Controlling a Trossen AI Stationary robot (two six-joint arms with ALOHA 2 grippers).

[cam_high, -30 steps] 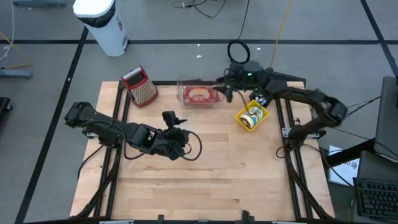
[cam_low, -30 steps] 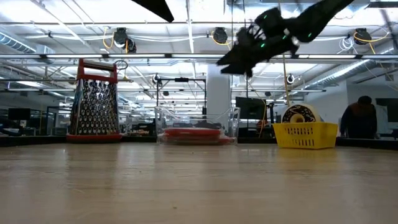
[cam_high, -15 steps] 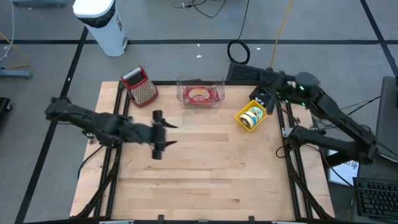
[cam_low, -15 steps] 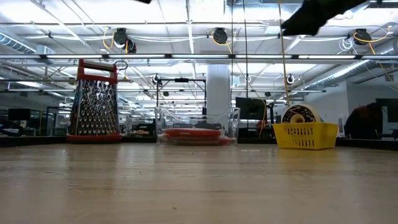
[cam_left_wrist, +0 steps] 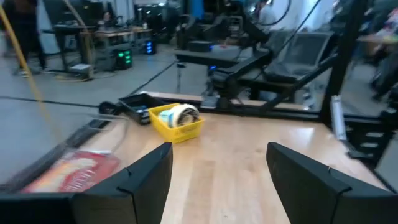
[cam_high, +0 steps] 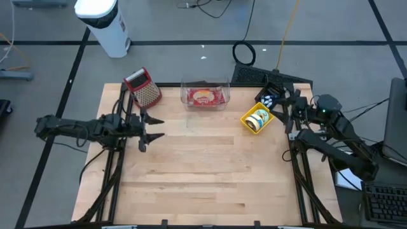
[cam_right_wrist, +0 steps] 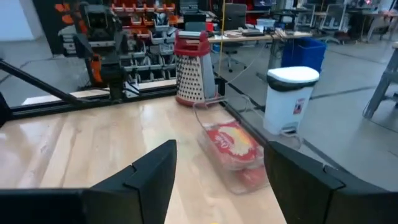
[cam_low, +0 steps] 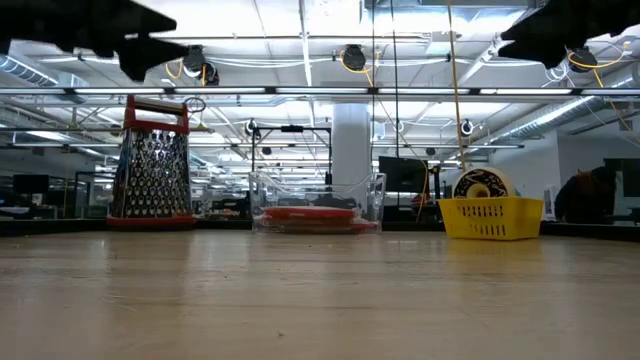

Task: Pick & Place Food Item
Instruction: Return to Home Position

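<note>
You see the left gripper (cam_high: 152,128) at 9 o'clock and right gripper (cam_high: 287,108) at 3 have drawn back, fingers spread and empty, from the clear plastic bin (cam_high: 184,89) of red popcorn bags (cam_high: 203,97), so placing seems finished.

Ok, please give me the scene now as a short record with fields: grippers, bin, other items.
left gripper: open, holds nothing, above the left side of the table
right gripper: open, holds nothing, at the right edge by the basket
bin: back centre, red bag inside
grater: back left, upright
basket: yellow, right of the bin
</note>
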